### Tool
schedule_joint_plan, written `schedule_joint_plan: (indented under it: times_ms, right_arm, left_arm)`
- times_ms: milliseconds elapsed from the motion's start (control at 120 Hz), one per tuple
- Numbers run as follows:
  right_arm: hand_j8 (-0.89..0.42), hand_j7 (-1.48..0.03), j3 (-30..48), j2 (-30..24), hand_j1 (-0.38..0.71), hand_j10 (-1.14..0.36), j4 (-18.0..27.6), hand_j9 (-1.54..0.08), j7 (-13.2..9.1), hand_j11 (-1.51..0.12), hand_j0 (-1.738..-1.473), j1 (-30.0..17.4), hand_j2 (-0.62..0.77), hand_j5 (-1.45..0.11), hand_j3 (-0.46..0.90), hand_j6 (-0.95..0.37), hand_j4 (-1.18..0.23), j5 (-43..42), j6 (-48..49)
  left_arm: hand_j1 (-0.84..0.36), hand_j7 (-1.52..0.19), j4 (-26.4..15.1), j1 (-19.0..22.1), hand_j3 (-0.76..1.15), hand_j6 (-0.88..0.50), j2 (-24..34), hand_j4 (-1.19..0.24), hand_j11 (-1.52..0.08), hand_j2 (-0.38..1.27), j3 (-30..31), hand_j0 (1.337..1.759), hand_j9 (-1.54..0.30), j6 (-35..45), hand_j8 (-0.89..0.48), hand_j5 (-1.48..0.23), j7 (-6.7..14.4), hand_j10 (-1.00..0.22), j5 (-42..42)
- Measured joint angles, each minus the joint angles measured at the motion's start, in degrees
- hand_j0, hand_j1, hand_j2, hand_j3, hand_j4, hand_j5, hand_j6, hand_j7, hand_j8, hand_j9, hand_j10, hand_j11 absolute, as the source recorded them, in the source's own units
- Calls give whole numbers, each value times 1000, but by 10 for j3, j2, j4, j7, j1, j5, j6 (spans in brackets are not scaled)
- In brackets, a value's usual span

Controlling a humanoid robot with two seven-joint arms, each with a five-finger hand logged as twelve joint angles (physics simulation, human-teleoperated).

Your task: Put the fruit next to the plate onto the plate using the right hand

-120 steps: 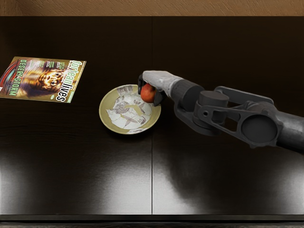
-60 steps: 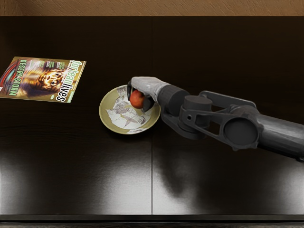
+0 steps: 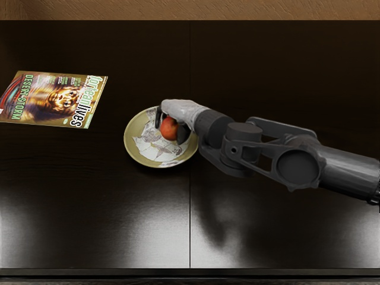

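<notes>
Dark, glossy table (image 3: 119, 225) fills the view, with a tan wooden strip (image 3: 190, 9) running along the far edge. Over on the far left lies a magazine (image 3: 53, 99), flat, cover up, well apart from the action. Centre stage is the plate (image 3: 148, 155), a yellowish dish with a pale pattern, sitting just left of the table's middle seam. And the right arm (image 3: 285, 163) reaches in from the right edge, long and grey, stretched low across the table. The right hand (image 3: 178, 114) hangs over the plate's far right portion, fingers curled round the fruit (image 3: 169, 128). It's a small red-orange piece, gripped between the dark fingers, with its front face showing. The fruit sits inside the plate's outline from this angle, but whether it touches the dish cannot be told. The grip is closed on it.
</notes>
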Motion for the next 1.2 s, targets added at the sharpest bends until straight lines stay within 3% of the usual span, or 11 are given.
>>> schedule_joint_plan:
  times_ms: [158, 392, 583, 783, 975, 1200]
  right_arm:
    - [-324, -506, 2, 4, 54, -383, 0, -512, 0, -514, -1656, 0, -19, -509, 0, -318, -383, 1, -1]
    - [-227, -321, 6, 5, -74, -246, 1, -323, 0, -324, -1657, 0, -30, -322, 0, -226, -246, 5, -1]
    - [-94, -130, 45, -12, -238, -100, 12, -131, 0, -131, -1658, 2, -12, -131, 0, -94, -101, 73, 33]
    - [-36, -49, 134, -74, -308, -38, 39, -49, 0, -49, -1658, 1, -4, -49, 0, -36, -39, 196, 147]
    - [-15, -19, 198, -175, -333, -15, 48, -19, 0, -19, -1658, 0, -1, -19, 0, -15, -16, 373, 293]
    - [-6, -6, 224, -280, -344, -5, 50, -6, 0, -6, -1658, -31, 0, -7, 0, -6, -6, 533, 340]
  left_arm:
    - [349, 0, 0, 0, 0, 0, 0, 0, 0, 0, 0, 1658, 0, 0, 0, 0, 0, 0, 0]
    - [349, 0, 0, 0, 0, 0, 0, 0, 0, 0, 0, 1658, 0, 0, 0, 0, 0, 0, 0]
    - [349, 0, 0, 0, 0, 0, 0, 0, 0, 0, 0, 1658, 0, 0, 0, 0, 0, 0, 0]
    - [349, 0, 0, 0, 0, 0, 0, 0, 0, 0, 0, 1658, 0, 0, 0, 0, 0, 0, 0]
    - [349, 0, 0, 0, 0, 0, 0, 0, 0, 0, 0, 1658, 0, 0, 0, 0, 0, 0, 0]
    - [349, 0, 0, 0, 0, 0, 0, 0, 0, 0, 0, 1658, 0, 0, 0, 0, 0, 0, 0]
